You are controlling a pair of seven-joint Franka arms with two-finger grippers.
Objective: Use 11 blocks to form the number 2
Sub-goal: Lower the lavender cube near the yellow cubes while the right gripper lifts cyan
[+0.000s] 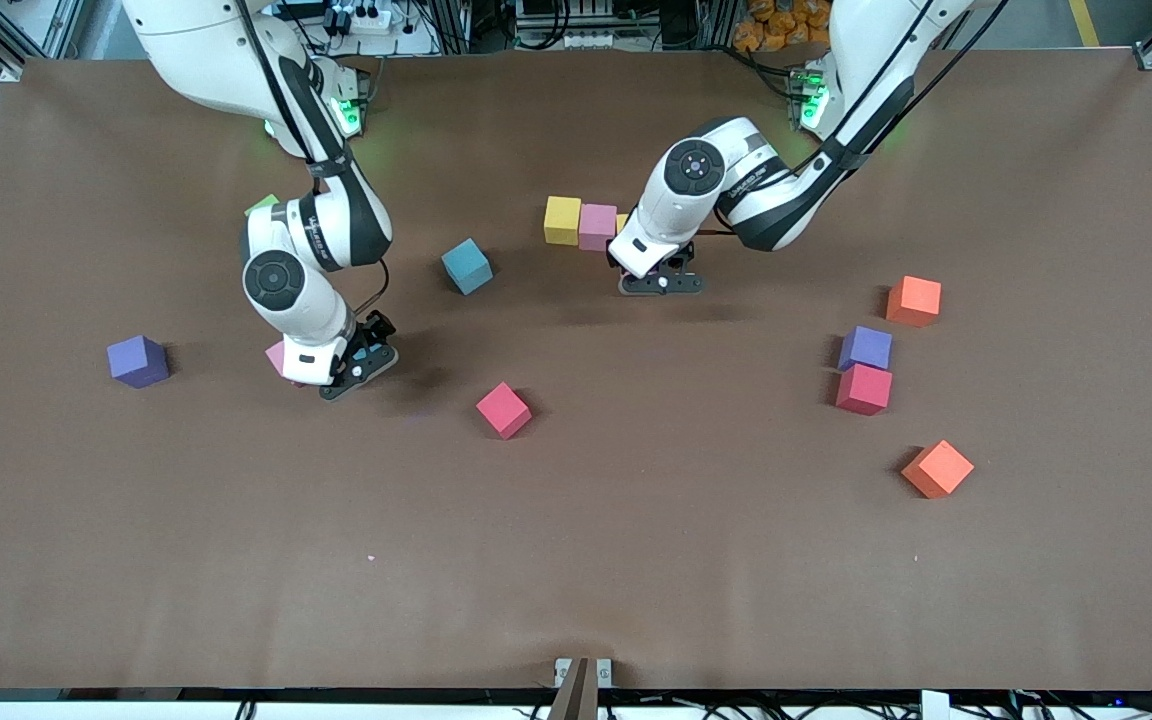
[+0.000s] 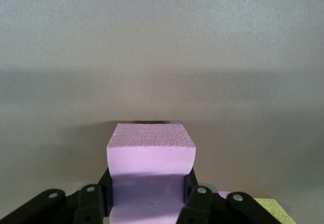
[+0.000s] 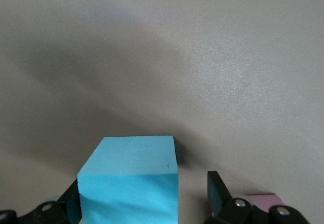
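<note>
The left tool (image 2: 150, 196) is clamping a pink block (image 2: 151, 153), its lower part sitting hidden between the fingers, beside the yellow-and-pink row (image 1: 581, 222). The right tool (image 3: 144, 196) is standing open around a light blue block (image 3: 129, 183), cut off by the frame edge; from the front the wrist is hiding it.

White arms with black joint bands, green lights, black cables, black tools
</note>
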